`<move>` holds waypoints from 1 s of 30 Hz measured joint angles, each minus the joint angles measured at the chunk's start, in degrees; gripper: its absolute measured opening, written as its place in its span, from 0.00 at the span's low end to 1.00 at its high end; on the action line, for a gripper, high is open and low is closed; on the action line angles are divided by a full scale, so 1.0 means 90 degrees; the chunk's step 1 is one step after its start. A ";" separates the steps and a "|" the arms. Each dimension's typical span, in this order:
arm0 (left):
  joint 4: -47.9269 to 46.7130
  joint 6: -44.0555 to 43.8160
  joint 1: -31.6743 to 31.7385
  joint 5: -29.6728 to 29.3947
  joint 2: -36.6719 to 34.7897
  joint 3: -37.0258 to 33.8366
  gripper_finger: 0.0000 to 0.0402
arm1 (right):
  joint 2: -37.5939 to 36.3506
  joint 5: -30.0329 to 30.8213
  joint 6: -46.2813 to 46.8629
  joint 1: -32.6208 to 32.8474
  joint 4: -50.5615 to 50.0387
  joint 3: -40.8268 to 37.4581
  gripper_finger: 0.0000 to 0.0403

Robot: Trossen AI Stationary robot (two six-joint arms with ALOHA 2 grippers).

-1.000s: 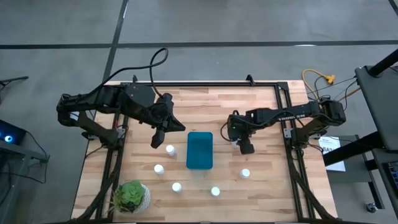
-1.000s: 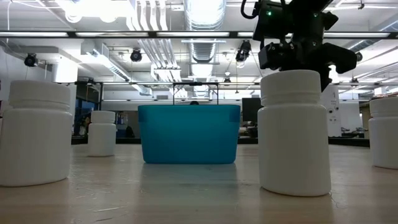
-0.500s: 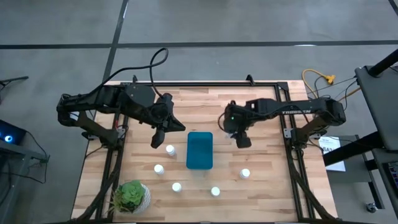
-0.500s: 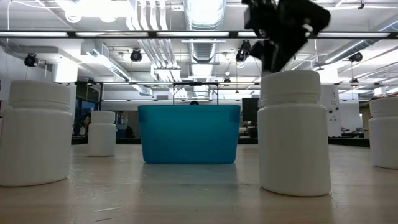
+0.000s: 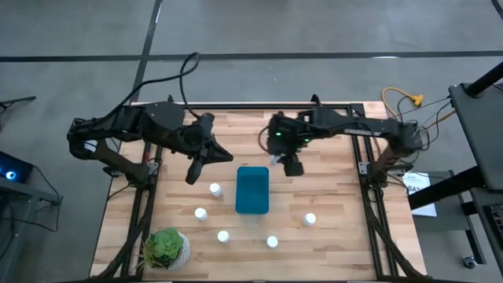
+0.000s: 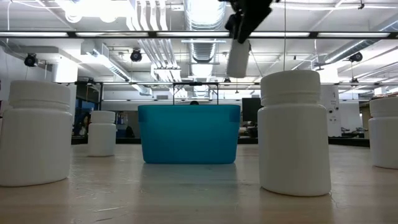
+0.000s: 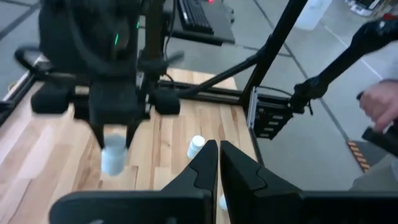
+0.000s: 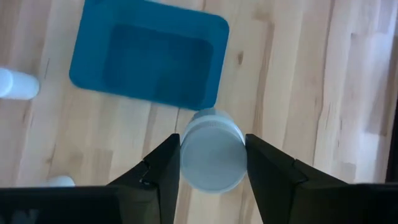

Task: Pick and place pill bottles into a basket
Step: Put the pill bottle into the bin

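The teal basket (image 5: 252, 189) stands mid-table, and it also shows in the low view (image 6: 189, 134). Several white pill bottles stand upright around it, among them one on its left (image 5: 215, 189) and one on its right (image 5: 310, 219). My right gripper (image 5: 292, 167) hovers just past the basket's far right corner, shut on another pill bottle (image 8: 211, 158). That bottle shows high in the low view (image 6: 238, 59). My left gripper (image 5: 193, 174) hangs shut and empty to the left of the basket; its fingers are together in the left wrist view (image 7: 218, 163). My right gripper pinches the bottle between its two fingers on two opposite sides of its upper part (image 8: 184, 155). The fingers come from above, pointing down. The bottle hangs below the fingers (image 7: 114, 155), slightly tilted and lifted well clear of the table.
A white pot with a green plant (image 5: 167, 248) stands at the near left corner. Black frame rails (image 5: 361, 157) run along the table's sides. A person's hand (image 7: 379, 109) shows beyond the table's near side. Bare wood lies on the far side of the basket.
My right gripper has carried the bottle up and toward the table's left and far edges, from right of the basket to just past its far right corner. The bottle stays in the shut fingers. The bottles on the table have not moved.
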 joint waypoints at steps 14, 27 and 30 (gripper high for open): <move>0.0786 0.0002 -0.0005 0.0003 -0.0462 0.0001 0.00 | 0.2218 -0.0071 0.0088 0.0391 -0.0453 0.2525 0.36; 0.0561 0.0323 -0.0005 0.0068 -0.0609 -0.0005 0.00 | 0.2660 -0.0081 0.0552 0.0513 -0.0109 0.2096 0.36; 0.0560 0.0331 -0.0005 0.0070 -0.0609 -0.0007 0.00 | 0.2606 -0.0083 0.0525 0.0513 -0.0021 0.1855 0.36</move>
